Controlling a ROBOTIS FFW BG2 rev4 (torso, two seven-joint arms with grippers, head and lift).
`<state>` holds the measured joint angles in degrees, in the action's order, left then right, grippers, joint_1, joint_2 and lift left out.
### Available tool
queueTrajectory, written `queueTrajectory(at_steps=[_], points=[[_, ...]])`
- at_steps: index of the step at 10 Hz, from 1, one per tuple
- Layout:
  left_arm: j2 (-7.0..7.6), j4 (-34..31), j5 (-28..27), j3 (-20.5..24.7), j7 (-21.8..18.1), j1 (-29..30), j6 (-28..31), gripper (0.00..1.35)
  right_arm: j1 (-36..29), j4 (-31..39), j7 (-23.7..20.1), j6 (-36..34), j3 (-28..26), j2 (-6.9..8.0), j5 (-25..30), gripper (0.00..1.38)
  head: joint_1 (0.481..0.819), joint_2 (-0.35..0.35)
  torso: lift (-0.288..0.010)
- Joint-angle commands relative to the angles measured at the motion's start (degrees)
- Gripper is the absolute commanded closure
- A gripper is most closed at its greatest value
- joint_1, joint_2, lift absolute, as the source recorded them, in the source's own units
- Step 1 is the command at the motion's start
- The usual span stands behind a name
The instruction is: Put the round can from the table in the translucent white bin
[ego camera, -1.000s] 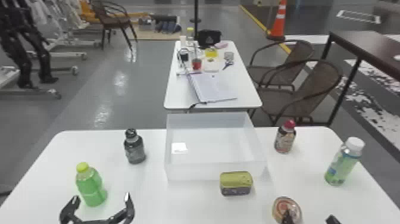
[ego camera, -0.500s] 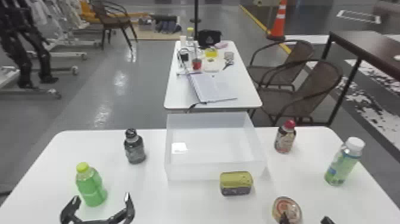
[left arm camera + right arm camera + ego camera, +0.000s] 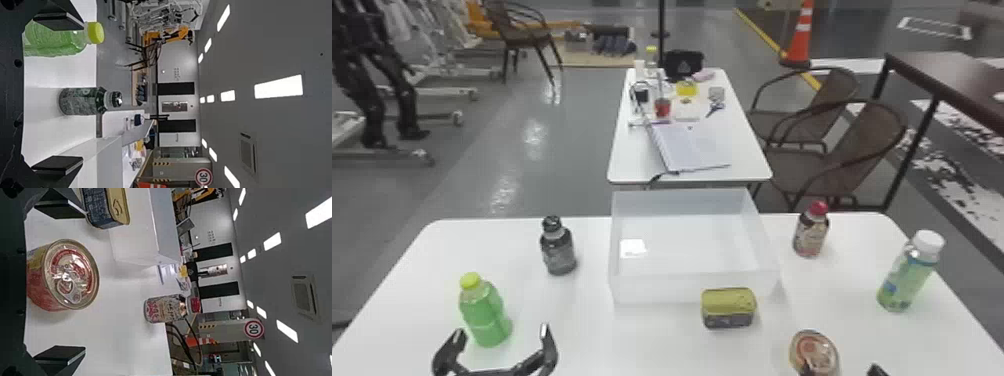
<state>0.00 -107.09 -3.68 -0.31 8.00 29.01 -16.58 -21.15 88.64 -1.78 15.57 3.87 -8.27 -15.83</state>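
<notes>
The left gripper (image 3: 503, 331) is parked at the front left, open, near the green bottle; the left wrist view has the same gripper (image 3: 80, 94). My right gripper (image 3: 878, 371) is at the front edge by the round can (image 3: 813, 352). In the right wrist view this gripper (image 3: 83, 281) stands open, and the upright round can (image 3: 62, 275), pull-tab lid up, lies between its spread fingers and closer to the upper one, not gripped. The translucent white bin (image 3: 693, 287) stands at the table's middle, its inside bare.
A rectangular tin (image 3: 728, 307) sits against the bin's near side. Right of the bin are a red-capped bottle (image 3: 811, 231) and a white-capped bottle (image 3: 907, 275); left of it, a dark bottle (image 3: 558, 249) and a green bottle (image 3: 484, 315).
The right gripper has come down a little by the round can. The left gripper keeps still.
</notes>
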Motion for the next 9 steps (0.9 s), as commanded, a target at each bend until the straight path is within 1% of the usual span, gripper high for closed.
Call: queueTrajectory(at_steps=[1,4,9], points=[[-0.15,0.3,0.25,0.22,-0.09,-0.09,-0.56,0.1,1.37,-2.07,-0.07,-0.28,0.0,-0.17,0.88,0.08,0.549,0.0,-0.1],[-0.15,0.83,0.69,0.58,-0.62,-0.44,-1.53,0.1,4.28,-5.41,-1.47,-1.86,-0.09,-0.34,1.94,0.1,0.549,0.0,-0.1],[-0.15,1.8,1.48,0.58,-1.06,-0.79,-2.5,0.1,8.58,-9.28,-4.72,-4.49,0.0,-0.17,3.52,0.1,0.549,0.0,-0.1]])
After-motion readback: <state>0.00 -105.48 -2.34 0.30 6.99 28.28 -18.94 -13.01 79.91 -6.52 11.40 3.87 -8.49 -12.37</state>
